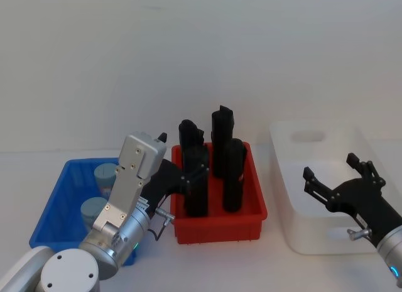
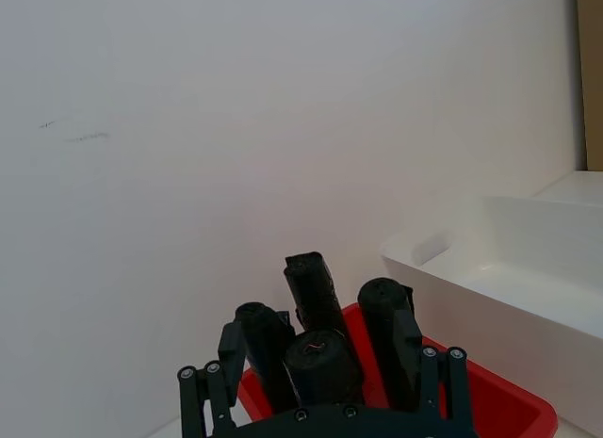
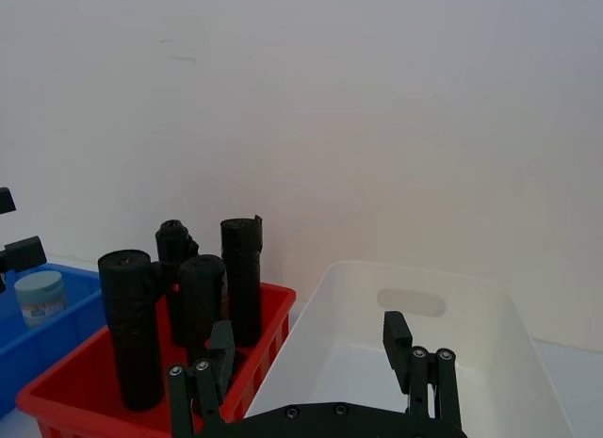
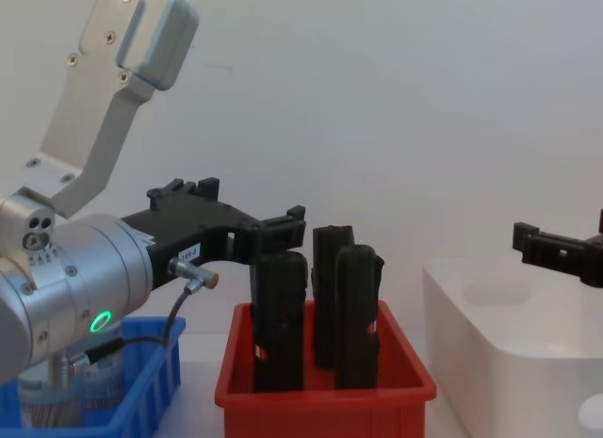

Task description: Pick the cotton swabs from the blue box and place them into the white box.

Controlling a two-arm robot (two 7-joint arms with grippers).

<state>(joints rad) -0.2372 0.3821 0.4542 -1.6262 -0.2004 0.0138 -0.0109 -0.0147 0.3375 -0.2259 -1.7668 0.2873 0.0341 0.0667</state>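
White table | blue box: 2 cotton swabs | red bin: 4 blocks | left gripper wide | right gripper wide

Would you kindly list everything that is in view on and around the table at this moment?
cotton swabs: two tubs visible, clear with grey-blue lids, inside the blue box
blue box: one, bright blue, on the robot's left
red bin: one, red, in the middle, between the blue and white boxes
black blocks: four, black, standing upright in the red bin
white box: one, white, on the robot's right; no tubs seen inside
table: one, white, under all three containers
left gripper: one, black, open and empty, raised by the red bin's left side
right gripper: one, black, open and empty, above the white box
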